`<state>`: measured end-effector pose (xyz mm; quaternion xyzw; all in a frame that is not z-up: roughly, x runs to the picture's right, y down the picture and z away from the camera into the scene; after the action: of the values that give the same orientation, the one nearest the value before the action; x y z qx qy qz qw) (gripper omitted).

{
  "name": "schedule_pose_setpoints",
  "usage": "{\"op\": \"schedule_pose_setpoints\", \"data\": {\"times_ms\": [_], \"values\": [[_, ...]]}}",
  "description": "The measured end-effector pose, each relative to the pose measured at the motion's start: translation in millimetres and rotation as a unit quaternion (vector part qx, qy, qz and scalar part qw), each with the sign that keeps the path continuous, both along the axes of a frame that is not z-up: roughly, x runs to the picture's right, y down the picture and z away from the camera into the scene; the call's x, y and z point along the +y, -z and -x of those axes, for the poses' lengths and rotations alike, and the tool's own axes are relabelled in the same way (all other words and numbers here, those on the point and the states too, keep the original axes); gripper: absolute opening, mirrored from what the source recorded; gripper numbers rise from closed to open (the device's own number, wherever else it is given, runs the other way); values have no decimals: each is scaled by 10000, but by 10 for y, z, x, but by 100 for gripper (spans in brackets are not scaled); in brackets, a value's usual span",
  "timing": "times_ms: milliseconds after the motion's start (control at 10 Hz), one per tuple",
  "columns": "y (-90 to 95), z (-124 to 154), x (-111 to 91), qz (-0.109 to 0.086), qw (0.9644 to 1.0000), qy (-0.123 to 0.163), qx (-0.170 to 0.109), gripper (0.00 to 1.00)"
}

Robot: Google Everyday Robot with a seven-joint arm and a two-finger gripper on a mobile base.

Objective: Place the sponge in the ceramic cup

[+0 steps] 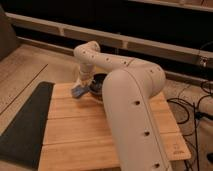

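The blue sponge (78, 92) hangs well above the left part of the wooden board (85, 127), held at its top by my gripper (82, 86), which is shut on it. My white arm reaches in from the lower right and bends down over the board's far edge. The ceramic cup is hidden, possibly behind the arm.
A black pan (99, 81) sits right beside the gripper on its right, partly covered by the arm. A dark mat (25, 125) lies left of the board. Cables (192, 107) trail on the floor at the right. A low ledge (125, 42) runs behind.
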<state>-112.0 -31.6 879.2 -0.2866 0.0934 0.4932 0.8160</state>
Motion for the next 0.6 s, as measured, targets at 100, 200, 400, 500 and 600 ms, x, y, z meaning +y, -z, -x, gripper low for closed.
{"op": "schedule_pose_setpoints", "data": {"times_ms": [100,200,400,500,600], "values": [[97,-118,7,-5,9999,52,162,19],[202,-299,17,-5,9992,68,392,19],[459,-879,55,85,9943,-27,1062,19],[557,-1100,64,120,9913,-94,1311,19],[757,-1515,58,172,9835,-254,1783,19]]}}
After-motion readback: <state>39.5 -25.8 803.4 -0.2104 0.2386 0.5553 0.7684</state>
